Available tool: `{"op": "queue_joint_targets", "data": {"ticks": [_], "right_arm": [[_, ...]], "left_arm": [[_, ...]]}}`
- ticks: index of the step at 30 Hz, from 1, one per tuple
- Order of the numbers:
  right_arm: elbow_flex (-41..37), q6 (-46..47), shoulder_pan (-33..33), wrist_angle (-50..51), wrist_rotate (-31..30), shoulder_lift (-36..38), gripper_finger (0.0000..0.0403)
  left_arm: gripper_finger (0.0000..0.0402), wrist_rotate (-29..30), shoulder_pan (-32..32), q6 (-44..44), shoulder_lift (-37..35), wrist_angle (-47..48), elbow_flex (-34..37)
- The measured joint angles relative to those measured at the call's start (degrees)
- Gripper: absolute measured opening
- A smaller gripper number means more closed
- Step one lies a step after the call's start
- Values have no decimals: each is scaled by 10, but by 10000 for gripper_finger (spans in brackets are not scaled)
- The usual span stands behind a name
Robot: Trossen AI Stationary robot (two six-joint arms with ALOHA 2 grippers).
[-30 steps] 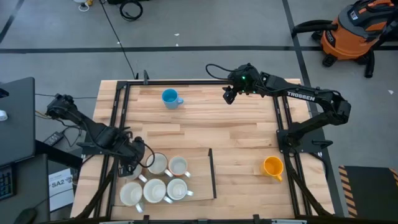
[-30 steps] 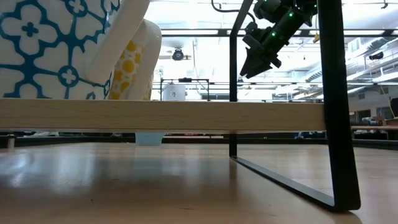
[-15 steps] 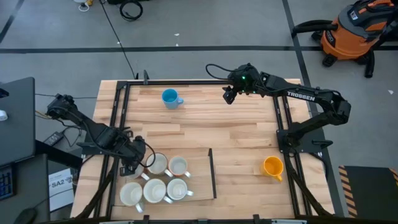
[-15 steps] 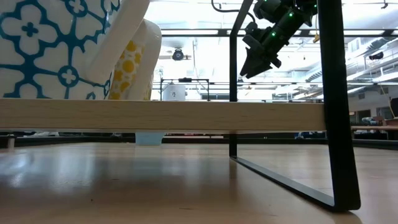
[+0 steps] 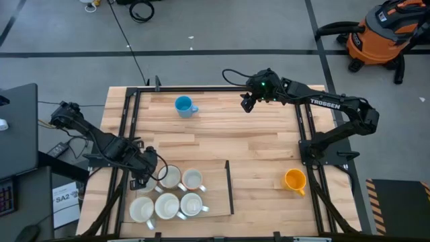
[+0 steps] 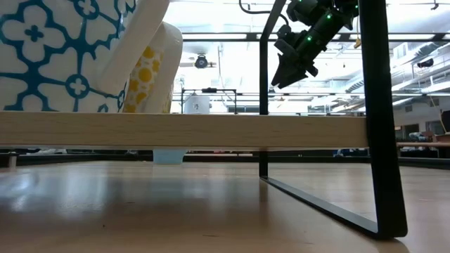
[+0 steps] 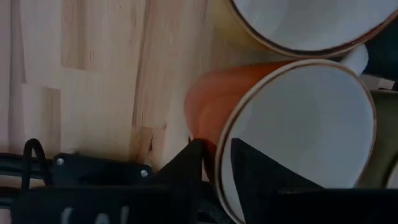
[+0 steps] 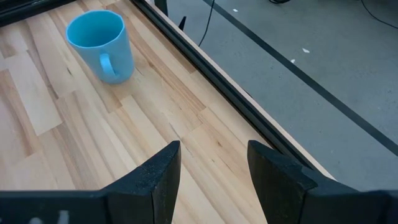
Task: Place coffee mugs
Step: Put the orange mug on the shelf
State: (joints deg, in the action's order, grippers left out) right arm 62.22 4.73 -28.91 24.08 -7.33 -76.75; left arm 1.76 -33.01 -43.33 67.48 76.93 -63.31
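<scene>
A reddish-brown mug with a white inside (image 7: pixel 298 137) stands at the left of a low wooden tray (image 5: pixel 216 183), beside several pale mugs (image 5: pixel 193 179). My left gripper (image 5: pixel 149 179) is down at this mug, part open around its wall. A blue mug (image 5: pixel 183 105) stands upright near the far edge, and an orange-yellow mug (image 5: pixel 294 180) near the right side. My right gripper (image 5: pixel 246 102) hangs open in the air at the far edge, right of the blue mug (image 8: pixel 102 43), touching nothing. My left gripper has let go of the reddish-brown mug's wall at the rim (image 7: pixel 219 163). One finger (image 7: pixel 186 165) is outside the mug and the other finger (image 7: pixel 255 171) is inside it. Whether the mug's base is on the tray does not show.
A black metal frame (image 5: pixel 127 114) runs along the table's left, far and right sides. A second pale mug (image 7: pixel 298 25) sits tight against the reddish-brown one. Bare wood lies between the tray and the blue mug. Patterned white shapes (image 6: pixel 70 56) fill the low view's left.
</scene>
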Motion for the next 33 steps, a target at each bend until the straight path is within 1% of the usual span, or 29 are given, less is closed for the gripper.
{"op": "queue_joint_targets", "data": {"ticks": [6, 21, 33], "right_arm": [[0, 0, 0, 0, 0, 0, 191], [0, 0, 0, 0, 0, 0, 191], [0, 0, 0, -10, 0, 0, 191]], "left_arm": [[109, -1, 0, 0, 0, 0, 0], [110, -1, 0, 0, -4, 1, 0], [110, 0, 0, 5, -9, 6, -50]]}}
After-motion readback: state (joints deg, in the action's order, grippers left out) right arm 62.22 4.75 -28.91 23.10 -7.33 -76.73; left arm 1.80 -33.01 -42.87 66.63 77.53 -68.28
